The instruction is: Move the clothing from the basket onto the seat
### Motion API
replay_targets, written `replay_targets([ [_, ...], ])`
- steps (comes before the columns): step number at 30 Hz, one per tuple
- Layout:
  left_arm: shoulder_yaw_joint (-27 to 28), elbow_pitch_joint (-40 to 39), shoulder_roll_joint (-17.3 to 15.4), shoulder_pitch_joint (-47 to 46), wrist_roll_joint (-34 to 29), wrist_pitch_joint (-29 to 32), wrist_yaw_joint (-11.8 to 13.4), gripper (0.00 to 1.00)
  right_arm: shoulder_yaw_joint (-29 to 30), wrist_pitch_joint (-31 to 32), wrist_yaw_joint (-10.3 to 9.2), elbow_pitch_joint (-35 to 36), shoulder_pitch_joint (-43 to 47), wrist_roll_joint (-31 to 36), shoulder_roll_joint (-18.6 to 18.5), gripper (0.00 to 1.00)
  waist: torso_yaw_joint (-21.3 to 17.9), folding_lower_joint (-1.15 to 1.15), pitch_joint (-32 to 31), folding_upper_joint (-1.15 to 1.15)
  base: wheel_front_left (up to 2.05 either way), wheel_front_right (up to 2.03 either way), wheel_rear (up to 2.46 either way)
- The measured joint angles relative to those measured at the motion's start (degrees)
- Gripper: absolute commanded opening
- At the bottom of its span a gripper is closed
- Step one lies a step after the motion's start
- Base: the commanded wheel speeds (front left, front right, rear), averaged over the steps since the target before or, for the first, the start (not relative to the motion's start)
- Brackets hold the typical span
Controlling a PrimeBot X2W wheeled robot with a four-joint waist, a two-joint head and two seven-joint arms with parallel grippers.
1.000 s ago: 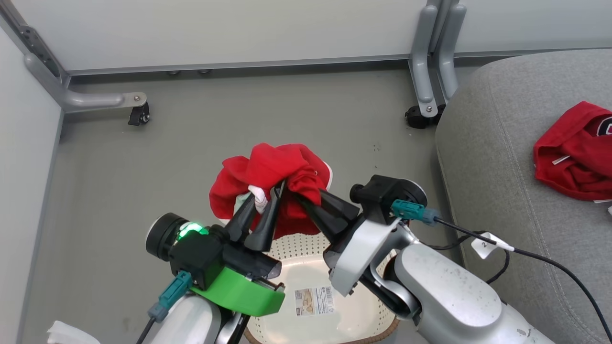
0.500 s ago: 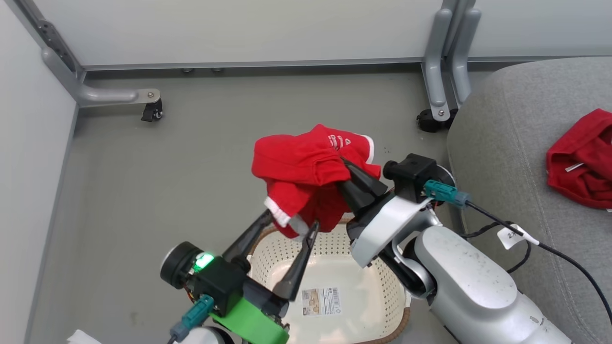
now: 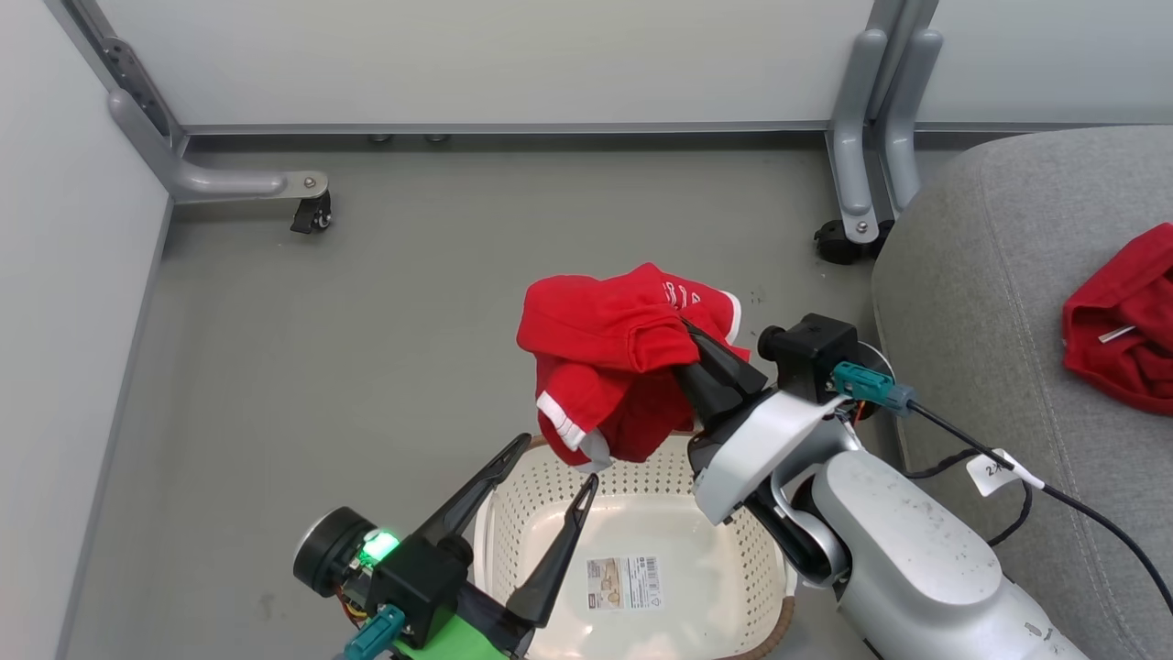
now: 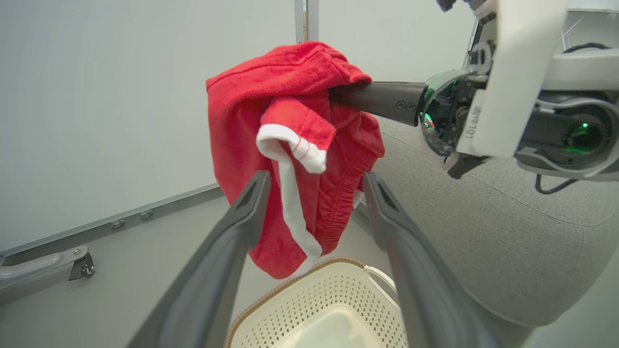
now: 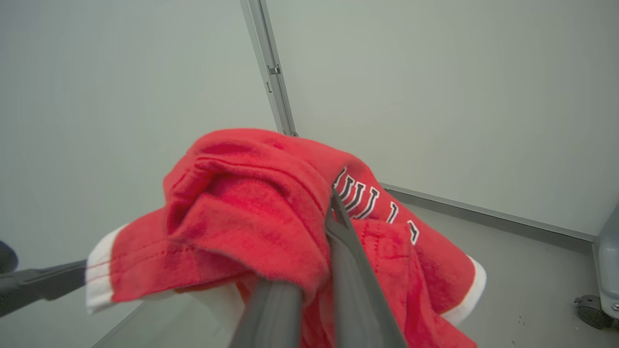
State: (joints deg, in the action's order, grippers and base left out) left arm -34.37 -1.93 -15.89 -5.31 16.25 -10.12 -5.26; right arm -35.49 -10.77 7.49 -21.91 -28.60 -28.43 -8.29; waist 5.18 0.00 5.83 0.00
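Observation:
A red garment of the clothing hangs in the air above the basket's far rim, and my right gripper is shut on its bunched top. The right wrist view shows that gripper pinching the red cloth with white lettering. My left gripper stands open below it, apart from the cloth. In the left wrist view its fingers frame the hanging garment. The cream basket holds a paper label. A second red garment lies on the grey seat.
Grey floor stretches behind the basket. Partition legs with casters stand at the back left and back right, under white wall panels. A black cable with a white tag runs from my right wrist over the seat's edge.
My left gripper has opened, let go of the garment and drawn back toward the basket. The right gripper keeps the garment. The head view has shifted.

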Motion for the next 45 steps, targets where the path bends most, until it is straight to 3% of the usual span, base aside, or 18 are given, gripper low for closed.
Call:
replay_targets([
  [7, -0.1, -0.7, -0.9, 0.0, -0.2, 0.2, 0.5, 1.00, 1.1, -0.7, 0.00, -0.7, 0.2, 0.2, 0.3, 0.00, -1.4, 0.00, 0.4, 0.00, 0.00, 0.00, 0.00],
  [15, -0.6, -2.0, -2.1, -0.1, -0.5, 1.0, 0.5, 1.00, 1.8, -1.0, 0.00, -1.0, 0.1, 0.4, 0.5, 0.00, -5.5, 0.00, 1.3, 0.00, 0.00, 0.00, 0.00],
  [35, -2.4, -5.6, -6.4, -5.0, -2.3, 5.1, -0.5, 1.00, 10.8, -4.0, 0.00, -1.5, 1.4, 1.8, 0.8, 0.00, -24.8, 0.00, 7.8, 0.00, 0.00, 0.00, 0.00],
  [45, -2.3, -8.6, -8.4, -7.7, -2.6, 8.3, -0.5, 1.00, 21.6, -4.2, 0.00, 0.1, 1.2, 1.9, 1.3, 0.00, -32.6, 0.00, 12.9, 0.00, 0.00, 0.00, 0.00],
])
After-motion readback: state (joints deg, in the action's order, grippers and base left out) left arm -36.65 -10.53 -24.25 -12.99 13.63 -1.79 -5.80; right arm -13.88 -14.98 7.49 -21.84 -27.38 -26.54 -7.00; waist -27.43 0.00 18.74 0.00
